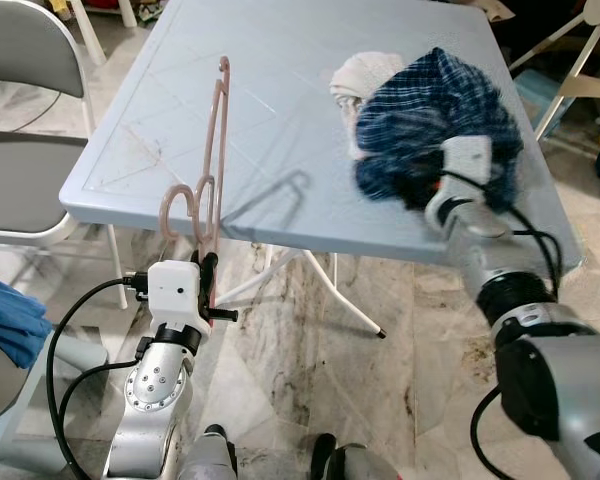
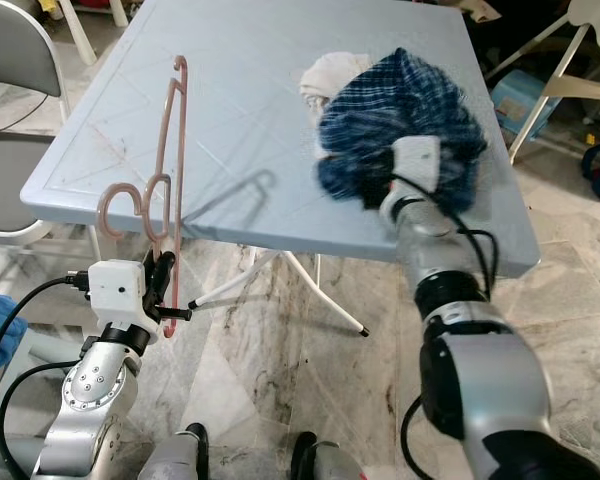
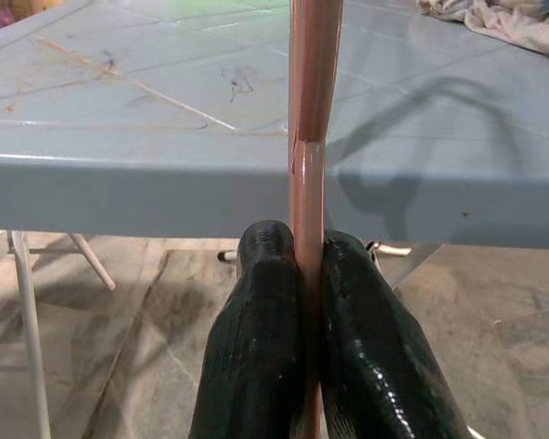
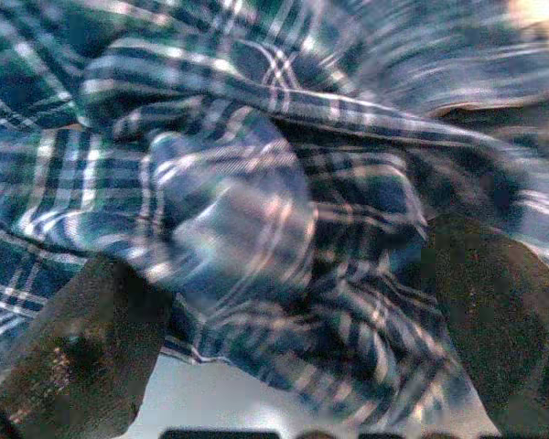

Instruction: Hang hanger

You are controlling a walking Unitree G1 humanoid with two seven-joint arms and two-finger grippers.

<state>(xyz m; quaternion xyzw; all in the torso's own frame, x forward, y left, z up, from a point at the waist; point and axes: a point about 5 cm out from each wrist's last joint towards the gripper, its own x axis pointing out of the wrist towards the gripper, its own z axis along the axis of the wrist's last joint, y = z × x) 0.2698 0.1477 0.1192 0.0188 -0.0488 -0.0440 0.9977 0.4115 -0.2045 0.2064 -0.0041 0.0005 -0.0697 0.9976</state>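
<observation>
Marble floor spreads beneath a pale blue table (image 1: 280, 120); the left claw (image 3: 307, 265), pinched tight on the pink hanger (image 1: 212, 150), holds it upright at the near edge, seemingly ready for the plaid shirt (image 1: 440, 110); the right claw (image 4: 284, 302) grips that bunched cloth.

A pale pink hanger (image 1: 214, 150), a dark blue and white plaid shirt (image 1: 440, 115), a cream cloth (image 1: 360, 75), a light blue worktop (image 1: 280, 60).

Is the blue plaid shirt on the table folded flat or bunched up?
Bunched up. The plaid shirt is in a rumpled heap, with the right claw closed on its folds.
</observation>
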